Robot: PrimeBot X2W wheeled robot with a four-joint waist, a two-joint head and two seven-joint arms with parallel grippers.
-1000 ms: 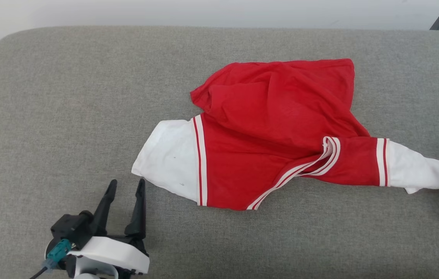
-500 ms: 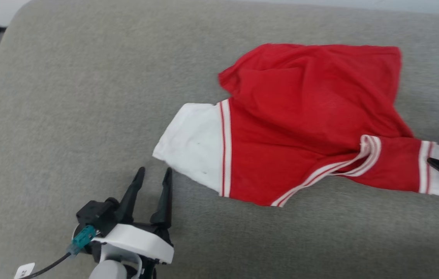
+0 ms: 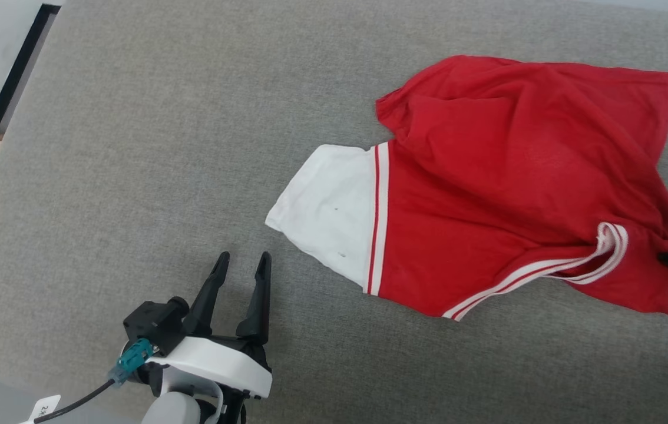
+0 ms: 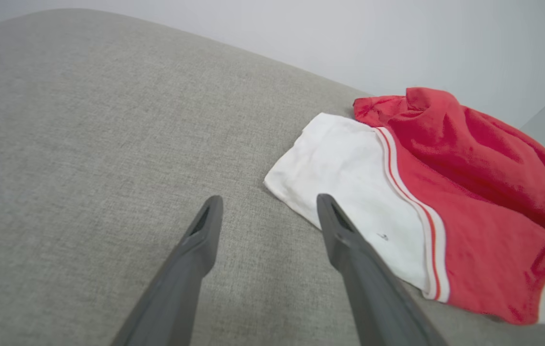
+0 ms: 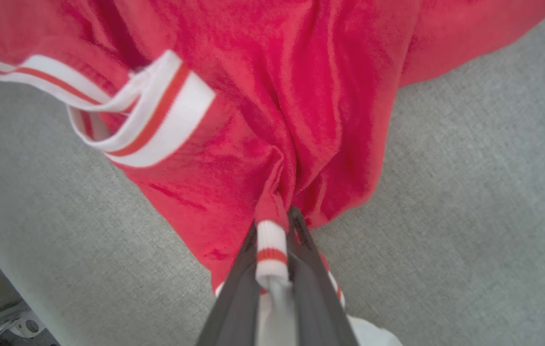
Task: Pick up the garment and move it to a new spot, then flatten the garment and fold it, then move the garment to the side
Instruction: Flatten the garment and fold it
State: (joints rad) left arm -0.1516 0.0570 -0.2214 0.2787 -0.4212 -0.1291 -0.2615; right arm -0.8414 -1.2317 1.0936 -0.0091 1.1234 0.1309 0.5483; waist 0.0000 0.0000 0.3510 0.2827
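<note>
CHANGE: my right gripper (image 5: 272, 228), open a second ago, now pinches the garment (image 3: 516, 176) by its right sleeve (image 5: 271, 240) | LEFT: left gripper (image 3: 243, 259) wide open, empty, near the white sleeve (image 3: 328, 206) | WHERE: garment crumpled on the grey cushion (image 3: 134, 176), right side | MEANS: I think lifting can start.

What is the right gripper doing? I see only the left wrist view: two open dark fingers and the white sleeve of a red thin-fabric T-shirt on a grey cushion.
Observer: The right gripper is shut on the red T-shirt. The striped band of its other sleeve is pinched between the fingers.
Operator: Does the cloth hang loose near that grip?
Observer: No. In the right wrist view the red fabric gathers into folds that run to the pinch.
Operator: Where is the collar?
Observer: The striped collar forms an open loop close to that pinch.
</note>
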